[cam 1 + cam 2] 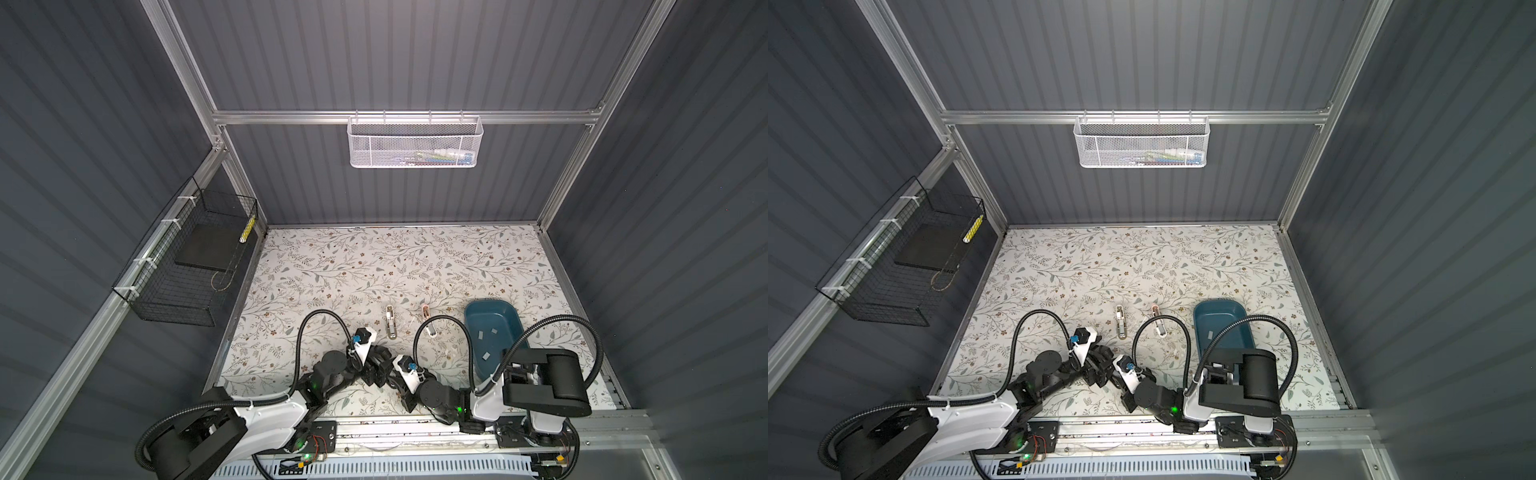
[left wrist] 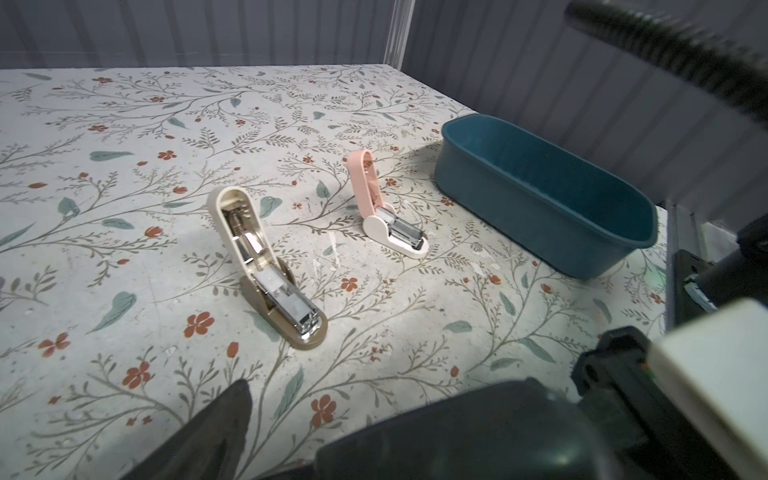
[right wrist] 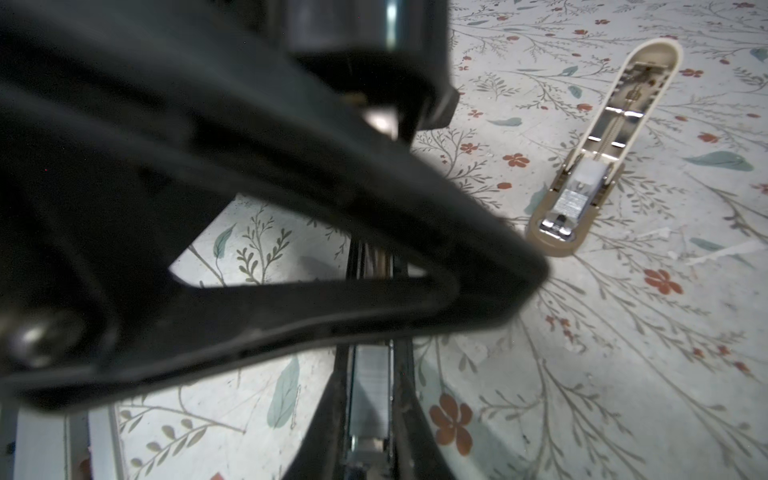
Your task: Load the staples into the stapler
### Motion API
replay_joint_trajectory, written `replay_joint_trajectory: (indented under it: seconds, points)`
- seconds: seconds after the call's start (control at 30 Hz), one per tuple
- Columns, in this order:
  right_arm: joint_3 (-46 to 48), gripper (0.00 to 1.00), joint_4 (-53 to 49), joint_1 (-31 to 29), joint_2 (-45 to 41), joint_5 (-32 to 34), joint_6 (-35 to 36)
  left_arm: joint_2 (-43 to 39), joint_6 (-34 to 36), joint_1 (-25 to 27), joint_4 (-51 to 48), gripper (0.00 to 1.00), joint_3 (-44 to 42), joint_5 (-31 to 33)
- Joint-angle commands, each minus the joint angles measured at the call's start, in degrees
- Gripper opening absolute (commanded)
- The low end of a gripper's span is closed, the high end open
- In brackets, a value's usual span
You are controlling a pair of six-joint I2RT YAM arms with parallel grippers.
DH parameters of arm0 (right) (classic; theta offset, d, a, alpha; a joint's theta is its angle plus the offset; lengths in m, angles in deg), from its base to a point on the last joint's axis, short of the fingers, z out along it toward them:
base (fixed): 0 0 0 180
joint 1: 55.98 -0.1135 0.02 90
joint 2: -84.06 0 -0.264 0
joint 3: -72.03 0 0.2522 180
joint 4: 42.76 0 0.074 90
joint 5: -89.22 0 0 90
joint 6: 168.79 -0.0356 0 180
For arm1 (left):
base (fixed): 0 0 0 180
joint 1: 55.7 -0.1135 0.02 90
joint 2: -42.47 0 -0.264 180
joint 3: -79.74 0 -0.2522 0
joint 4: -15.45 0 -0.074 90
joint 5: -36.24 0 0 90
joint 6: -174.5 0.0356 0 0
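Note:
Two staplers lie flipped open on the floral table: a beige stapler (image 1: 390, 322) (image 2: 266, 266) (image 3: 582, 183) and a pink stapler (image 1: 428, 319) (image 2: 386, 208). My right gripper (image 3: 370, 357) is shut on a black stapler, flipped open, its silvery staple channel showing between the fingers. My left gripper (image 1: 377, 362) is right against the right gripper (image 1: 392, 376), near the table's front. It is open; one of its fingers (image 2: 226, 424) stands far to the side, the other is hidden. A black left finger (image 3: 291, 199) crosses the right wrist view in front of the held stapler. Both grippers are nearer than the staplers on the table.
A blue bin (image 1: 473, 320) (image 2: 540, 195) right of the pink stapler holds three loose staple strips (image 1: 486, 355). A white mesh basket (image 1: 413, 143) hangs on the back wall and a black wire basket (image 1: 187, 257) on the left wall. The arms' cable loops arch over the front.

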Motion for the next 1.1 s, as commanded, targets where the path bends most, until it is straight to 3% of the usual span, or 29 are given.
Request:
replay_joint_trajectory:
  seconds: [0.0, 0.17, 0.33, 0.53, 0.6, 0.73, 0.93, 1.07]
  points:
    - [0.4, 0.10, 0.1, -0.5, 1.0, 0.3, 0.1, -3.7, 1.9, 0.5, -0.7, 1.00, -1.7, -1.5]
    - [0.4, 0.11, 0.0, -0.5, 1.0, 0.5, 0.2, -12.1, 2.5, 0.5, -6.0, 1.00, -1.3, -2.8]
    - [0.4, 0.12, -0.1, -0.5, 0.8, 0.5, 0.4, -18.8, 0.4, 0.5, -13.1, 1.00, -1.3, 6.5]
    - [0.6, 0.31, -1.0, -0.6, -1.2, -0.8, 0.6, -19.5, -3.4, 0.5, -16.6, 0.99, -2.3, 16.9]
    - [1.1, 0.43, -1.3, -0.7, -2.5, -0.7, 0.7, -17.9, -4.5, 0.5, -15.6, 0.99, -2.4, 18.2]
    - [2.3, 0.50, -2.6, -1.3, -6.5, 0.2, 1.1, -14.4, -6.1, 0.5, -14.8, 1.00, -1.3, 19.8]
    - [2.9, 0.50, -10.1, -2.6, -16.2, 2.4, 2.1, -7.3, -8.1, 0.5, -14.8, 0.99, 1.7, 19.9]
    - [0.7, 0.37, -16.7, -2.6, -20.0, 4.4, 2.1, -1.6, -10.0, 0.5, -12.3, 0.99, 2.2, 19.8]
